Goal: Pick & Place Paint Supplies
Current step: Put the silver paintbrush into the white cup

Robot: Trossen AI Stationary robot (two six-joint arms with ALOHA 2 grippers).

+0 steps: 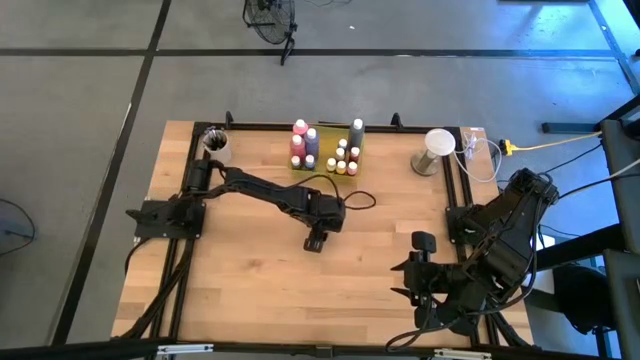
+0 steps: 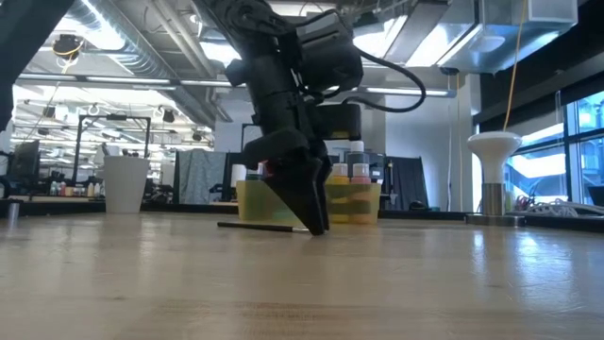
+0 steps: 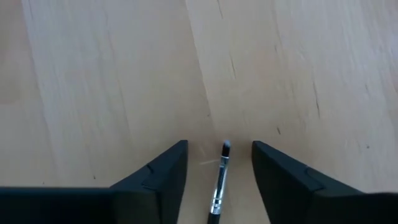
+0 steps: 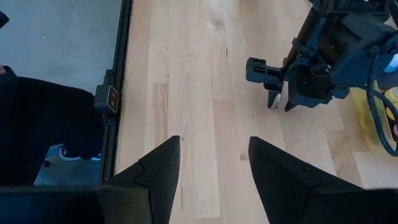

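Note:
A thin dark brush with a white tip (image 3: 219, 180) lies flat on the wooden table; in the low view the brush (image 2: 255, 226) reaches out from the fingers along the tabletop. My left gripper (image 3: 219, 146) points steeply down over it near the table's middle (image 1: 315, 243). It is open, one finger on each side of the brush's tip end with a gap on both sides, and its fingertips (image 2: 316, 227) are low at the tabletop. My right gripper (image 4: 214, 140) hangs open and empty above the near right part of the table (image 1: 408, 280).
A translucent yellow tray (image 1: 318, 172) at the far middle holds tall pink (image 1: 299, 140), purple (image 1: 311, 140) and grey (image 1: 357, 132) bottles and several small white-capped bottles (image 1: 345, 158). A cup (image 1: 214, 142) stands at the far left, a pale round cup (image 1: 438, 150) at the far right.

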